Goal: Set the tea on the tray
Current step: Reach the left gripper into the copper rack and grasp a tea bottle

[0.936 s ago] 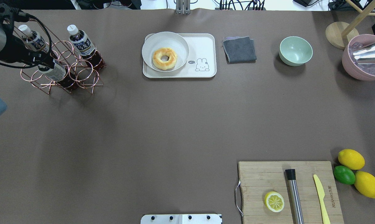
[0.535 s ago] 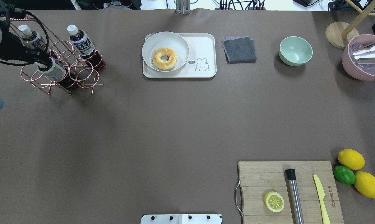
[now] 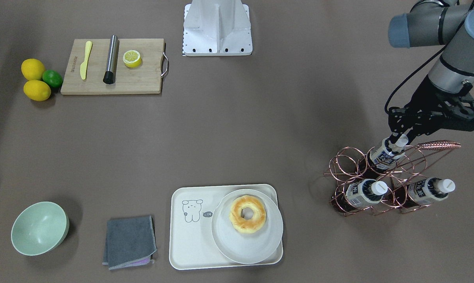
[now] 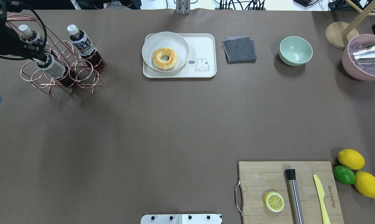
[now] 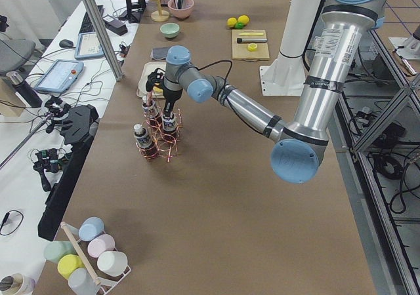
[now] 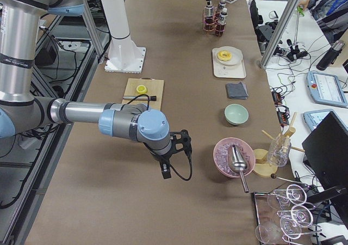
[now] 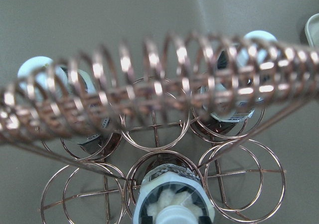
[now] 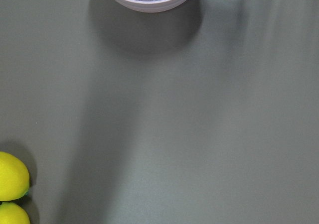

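Three tea bottles with white caps stand tilted in a copper wire rack (image 4: 81,79) at the far left. My left gripper (image 4: 35,57) is shut on the cap of the near tea bottle (image 4: 53,67), which sits partly raised in its ring. It shows the same way in the front view, gripper (image 3: 400,138) and bottle (image 3: 383,156), and from above in the left wrist view (image 7: 172,204). The other two bottles (image 4: 81,42) (image 4: 32,36) rest in the rack. The cream tray (image 4: 203,46) lies at the back centre with a white plate (image 4: 175,40) and a donut (image 4: 164,58) on its left half. My right gripper (image 6: 166,171) shows only in the right side view; it is open and empty.
A grey cloth (image 4: 239,49), a green bowl (image 4: 295,50) and a pink bowl of ice with a metal scoop (image 4: 364,57) lie right of the tray. A wooden cutting board (image 4: 256,177) holds a lemon half, a muddler and a knife. Lemons and a lime (image 4: 350,172) lie beside it.
My left gripper has closed on the cap of the near tea bottle. Nothing else has moved.
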Available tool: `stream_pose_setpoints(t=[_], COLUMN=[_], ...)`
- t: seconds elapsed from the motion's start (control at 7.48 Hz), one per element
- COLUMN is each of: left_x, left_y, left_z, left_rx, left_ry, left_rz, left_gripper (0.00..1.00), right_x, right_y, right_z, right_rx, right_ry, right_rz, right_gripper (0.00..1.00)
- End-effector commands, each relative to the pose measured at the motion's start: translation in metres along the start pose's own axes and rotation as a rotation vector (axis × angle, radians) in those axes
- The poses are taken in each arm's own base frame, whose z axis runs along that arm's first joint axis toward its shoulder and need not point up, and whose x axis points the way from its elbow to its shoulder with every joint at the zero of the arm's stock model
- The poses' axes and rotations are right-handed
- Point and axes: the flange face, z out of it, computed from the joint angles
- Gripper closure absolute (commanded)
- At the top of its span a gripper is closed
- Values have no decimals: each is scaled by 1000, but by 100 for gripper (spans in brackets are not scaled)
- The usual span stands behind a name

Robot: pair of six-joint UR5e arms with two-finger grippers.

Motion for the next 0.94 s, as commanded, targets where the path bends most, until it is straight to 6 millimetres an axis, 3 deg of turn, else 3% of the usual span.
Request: stream_pose_setpoints(t=[0.0,0.27,0.4,0.67,0.8], left_x=[-1,4,21,82,130], left_y=[-15,-15,-9,23,41], left_z=[-70,-141,-160,-173,-171], left_rx=[28,28,17,12,-16], left_ry=[38,7,2,77,137], left_rz=[-46,-50,-64,-94,-118], left_gripper=[100,100,100,100,100], right_x=[1,1,1,1,1], right_y=[2,2,2,2,2], right_z=[1,1,1,1,2], right_rx=[-1,-1,-1,-2,-3], right_ry=[-1,-2,-4,-4,-5], right_rz=[4,5,5,6,5], right_gripper=[0,0,0,0,0])
